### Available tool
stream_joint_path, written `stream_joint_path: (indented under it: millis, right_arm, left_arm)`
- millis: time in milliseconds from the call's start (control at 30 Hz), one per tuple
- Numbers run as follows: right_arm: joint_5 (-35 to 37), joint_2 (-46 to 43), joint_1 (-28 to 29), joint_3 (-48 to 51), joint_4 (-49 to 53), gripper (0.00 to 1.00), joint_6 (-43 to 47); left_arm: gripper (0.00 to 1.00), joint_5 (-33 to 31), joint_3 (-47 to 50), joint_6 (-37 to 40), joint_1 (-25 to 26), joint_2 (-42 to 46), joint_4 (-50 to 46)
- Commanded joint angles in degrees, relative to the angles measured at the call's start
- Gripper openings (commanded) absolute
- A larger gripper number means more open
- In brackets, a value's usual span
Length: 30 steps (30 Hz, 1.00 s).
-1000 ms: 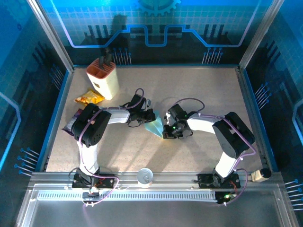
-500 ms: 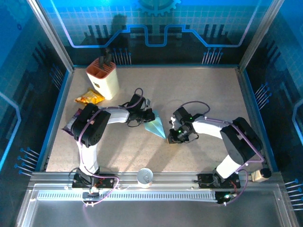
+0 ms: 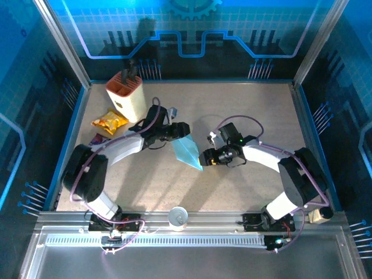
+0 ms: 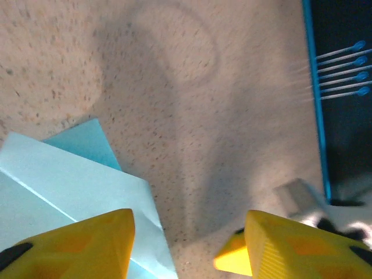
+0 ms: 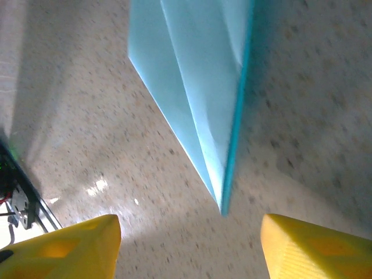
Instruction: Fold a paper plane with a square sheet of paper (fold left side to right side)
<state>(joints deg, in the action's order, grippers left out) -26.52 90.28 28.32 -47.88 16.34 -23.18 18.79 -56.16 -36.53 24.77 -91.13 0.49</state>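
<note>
Top external view: both grippers have let go since a second back. The small light-blue paper plane (image 3: 187, 152) lies flat mid-table (image 3: 256, 116), sharp tip pointing near and right, and more of it shows now.

The left gripper (image 3: 183, 132) was pinched shut at its far edge. Now the jaws are spread at the plane's far corner, and that whole arm has swung out to the left.

The right gripper (image 3: 203, 158) was clamped at the plane's right side. It has turned, jaws apart, and sits just beside the tip.

Left wrist view: one yellow finger (image 4: 75, 244) overlaps the paper, can't tell if it's touching.

Right wrist view: the tip sits between the spread fingers (image 5: 64, 247), clear of both.

The cream knife block (image 3: 126, 96), yellow snack packet (image 3: 109, 121) and purple snack packet (image 3: 97, 139) at far left haven't budged.
</note>
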Motion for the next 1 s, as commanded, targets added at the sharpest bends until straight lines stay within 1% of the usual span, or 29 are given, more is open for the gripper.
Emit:
stream_joint_path:
  millis: [0, 133, 300, 433, 500, 667, 767, 833, 967]
  right_arm:
    - [-4.6, 4.2, -0.8, -2.2, -5.8, 0.68, 3.1]
    - [-6.3, 9.5, -1.7, -6.2, -7.8, 0.68, 3.6]
    - [-7.6, 13.8, -2.6, -8.2, -9.7, 0.68, 3.4]
    - [-11.5, 15.7, -2.7, -8.3, -12.5, 0.64, 2.7]
    - [-12.2, 16.2, -2.8, -8.0, -13.3, 0.61, 2.2]
    - [-13.5, 16.9, -3.0, -7.3, -15.2, 0.49, 1.1]
    - [-13.8, 16.0, -3.3, -6.2, -16.8, 0.41, 0.3]
    - [-14.3, 15.3, -3.7, -5.8, -18.1, 0.3, -0.5]
    - [-14.3, 11.8, -4.4, -4.0, -20.3, 0.14, -2.0]
  left_arm:
    - [0.58, -2.9, 5.4, -0.6, -1.5, 5.1, -2.0]
    - [0.62, -3.7, 11.0, -1.9, -2.9, 10.3, -1.8]
    - [0.64, -3.5, 16.3, -3.6, -4.0, 13.8, -1.0]
    - [0.65, -2.8, 19.6, -5.2, -4.7, 15.2, 0.6]
    - [0.66, -2.4, 21.0, -6.2, -5.2, 15.8, 2.0]
    - [0.66, -2.4, 22.4, -6.7, -6.1, 16.7, 2.6]
    - [0.66, -2.2, 22.5, -6.9, -6.4, 17.2, 2.8]
    - [0.66, -1.8, 22.5, -7.0, -6.3, 17.5, 3.4]
    - [0.66, -0.3, 22.8, -7.8, -6.4, 19.1, 6.2]
